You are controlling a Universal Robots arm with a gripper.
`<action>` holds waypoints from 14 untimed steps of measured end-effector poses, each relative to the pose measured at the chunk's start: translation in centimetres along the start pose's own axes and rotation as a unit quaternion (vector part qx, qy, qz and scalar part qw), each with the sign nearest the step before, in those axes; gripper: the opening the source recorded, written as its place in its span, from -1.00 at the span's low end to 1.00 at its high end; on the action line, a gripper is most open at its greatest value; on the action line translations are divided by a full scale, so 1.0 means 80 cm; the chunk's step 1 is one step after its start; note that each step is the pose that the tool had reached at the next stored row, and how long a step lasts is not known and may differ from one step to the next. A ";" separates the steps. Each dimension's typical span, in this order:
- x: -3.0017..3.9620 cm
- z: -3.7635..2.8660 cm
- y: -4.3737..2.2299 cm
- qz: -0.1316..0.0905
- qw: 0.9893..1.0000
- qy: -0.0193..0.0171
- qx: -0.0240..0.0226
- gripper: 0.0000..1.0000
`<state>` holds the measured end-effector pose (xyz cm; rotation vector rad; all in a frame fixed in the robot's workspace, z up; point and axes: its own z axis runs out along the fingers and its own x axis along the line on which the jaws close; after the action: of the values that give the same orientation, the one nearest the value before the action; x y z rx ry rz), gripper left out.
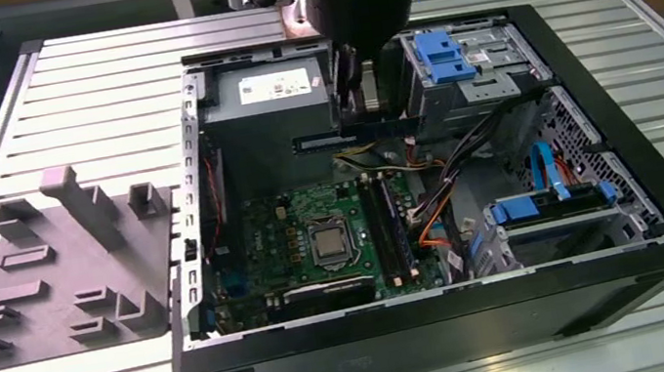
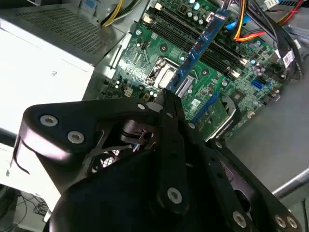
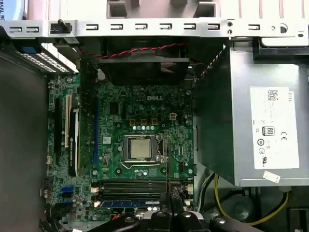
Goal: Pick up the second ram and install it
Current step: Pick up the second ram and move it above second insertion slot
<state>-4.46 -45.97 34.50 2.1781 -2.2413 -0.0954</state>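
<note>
Ribbed aluminium worktop (image 1: 91,74) carries the open black computer case (image 1: 458,325). Over the case's green motherboard (image 3: 145,111), the arm's black gripper (image 2: 166,99) is clamped on the long blue ram stick (image 2: 203,43), which hangs in the air clear of the black memory slots (image 3: 135,186). I judge the carry-to-slot step to be in hand, and it calls for squaring the stick's edge along a free slot. The stick's gripped middle is hidden inside the gripper, and whether a first stick sits seated is hard to make out.

Middle of ram (image 2: 197,50) behind the hand (image 2: 167,96)
</note>
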 end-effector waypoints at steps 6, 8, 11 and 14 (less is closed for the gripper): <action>0.0011 0.0346 -0.0019 0.000 1.000 0.002 0.000 -0.76; 0.0012 0.0391 -0.0021 0.000 1.000 0.002 0.000 -0.76; 0.0015 0.0459 -0.0025 0.000 1.000 0.002 0.000 -0.76; 0.0017 0.0527 -0.0029 0.000 1.000 0.003 0.000 -0.76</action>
<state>-4.46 -45.96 30.27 2.1756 -2.2390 -0.0896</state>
